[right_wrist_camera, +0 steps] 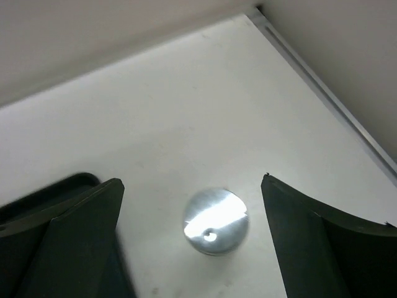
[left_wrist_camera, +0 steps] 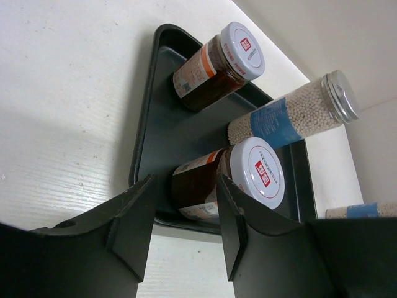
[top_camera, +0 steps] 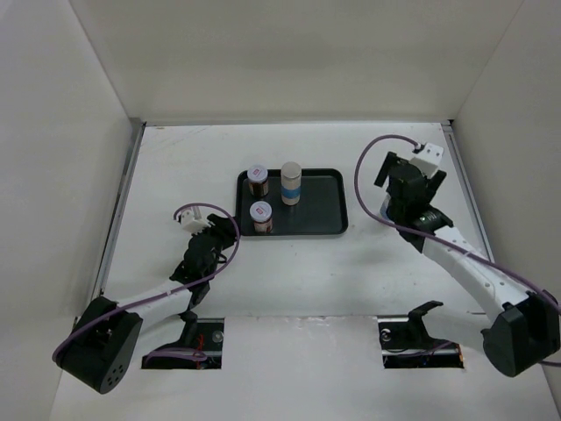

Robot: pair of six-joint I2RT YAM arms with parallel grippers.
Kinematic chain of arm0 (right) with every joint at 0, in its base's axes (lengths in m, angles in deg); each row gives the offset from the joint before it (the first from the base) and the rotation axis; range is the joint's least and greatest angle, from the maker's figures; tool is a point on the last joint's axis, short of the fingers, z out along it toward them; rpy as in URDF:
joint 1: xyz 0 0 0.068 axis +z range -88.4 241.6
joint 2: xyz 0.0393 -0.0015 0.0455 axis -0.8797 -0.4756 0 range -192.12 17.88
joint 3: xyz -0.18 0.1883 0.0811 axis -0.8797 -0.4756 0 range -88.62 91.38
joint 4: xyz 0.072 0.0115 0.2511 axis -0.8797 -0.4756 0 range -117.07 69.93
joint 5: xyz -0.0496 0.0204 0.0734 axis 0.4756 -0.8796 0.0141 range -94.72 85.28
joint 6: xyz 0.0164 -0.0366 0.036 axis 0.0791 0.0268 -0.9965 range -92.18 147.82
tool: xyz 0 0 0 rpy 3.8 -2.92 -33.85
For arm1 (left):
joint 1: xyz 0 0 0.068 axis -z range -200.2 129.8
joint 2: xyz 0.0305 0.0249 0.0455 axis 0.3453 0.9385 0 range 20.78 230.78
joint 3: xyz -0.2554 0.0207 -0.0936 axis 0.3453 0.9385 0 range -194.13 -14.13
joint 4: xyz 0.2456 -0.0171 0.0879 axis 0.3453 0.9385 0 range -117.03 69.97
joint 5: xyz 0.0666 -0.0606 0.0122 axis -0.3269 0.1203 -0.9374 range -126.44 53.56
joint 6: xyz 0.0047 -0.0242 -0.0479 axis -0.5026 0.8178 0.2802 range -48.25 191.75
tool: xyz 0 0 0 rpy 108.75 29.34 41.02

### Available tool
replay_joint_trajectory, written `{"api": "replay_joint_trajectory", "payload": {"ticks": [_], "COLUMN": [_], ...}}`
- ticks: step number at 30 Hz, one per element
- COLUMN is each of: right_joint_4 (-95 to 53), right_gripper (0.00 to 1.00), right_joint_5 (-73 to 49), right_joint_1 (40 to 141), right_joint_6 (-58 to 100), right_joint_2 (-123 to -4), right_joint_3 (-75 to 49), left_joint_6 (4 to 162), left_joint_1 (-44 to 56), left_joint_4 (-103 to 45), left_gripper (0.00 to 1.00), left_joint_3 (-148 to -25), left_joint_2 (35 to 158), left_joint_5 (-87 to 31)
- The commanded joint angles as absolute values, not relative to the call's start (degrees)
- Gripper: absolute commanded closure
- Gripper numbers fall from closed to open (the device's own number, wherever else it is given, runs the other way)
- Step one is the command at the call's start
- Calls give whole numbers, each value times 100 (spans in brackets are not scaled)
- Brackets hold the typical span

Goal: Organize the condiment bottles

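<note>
A black tray holds three condiment bottles. Two are short and dark brown with white lids; the third is a tall pale one with a blue band. My left gripper sits low at the tray's near-left corner. Its fingers stand a narrow gap apart with nothing between them, and the nearer brown bottle is just beyond their tips. My right gripper hangs wide open over the silver cap of a fourth bottle, which stands on the table right of the tray. In the top view the right gripper hides that bottle.
White walls close in the table on three sides. A metal rail runs along the right edge. Two cut-outs lie at the near edge by the arm bases. The tray's corner lies left of the right fingers.
</note>
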State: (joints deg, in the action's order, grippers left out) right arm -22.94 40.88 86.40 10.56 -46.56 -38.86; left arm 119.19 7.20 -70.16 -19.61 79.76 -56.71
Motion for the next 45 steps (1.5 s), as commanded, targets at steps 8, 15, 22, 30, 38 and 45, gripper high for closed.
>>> {"api": "replay_joint_trajectory", "payload": {"ticks": [8,15,22,30,38,45], "right_joint_4": [-2456,-1464,-1496,-1076,-926,-847], "right_gripper": [0,33,43,41,35,0], "right_joint_5": [3246,3280,3764,3106,2991,3026], "right_joint_1": [8081,8053,9125,10005,10479,10532], "right_joint_6": [259,557,1094,945,945,997], "right_joint_2": [-5382,-5639,-4848,-5961,-7115,-6713], "right_joint_3": [-4406,-4564,-4223,-3528,-3009,-3210], "left_joint_6": [12000,11974,11983,11948,11913,11869], "left_joint_1": [770,770,727,656,630,612], "left_joint_4": [-7317,-7317,-7326,-7256,-7133,-6316], "left_gripper": [58,48,12,0,0,0], "left_joint_3": [-2064,-2073,-2082,-2011,-2046,-2450], "left_joint_2": [8045,8080,8098,7940,7764,7957], "left_joint_5": [-5621,-5621,-5674,-5894,-5867,-6148]}}
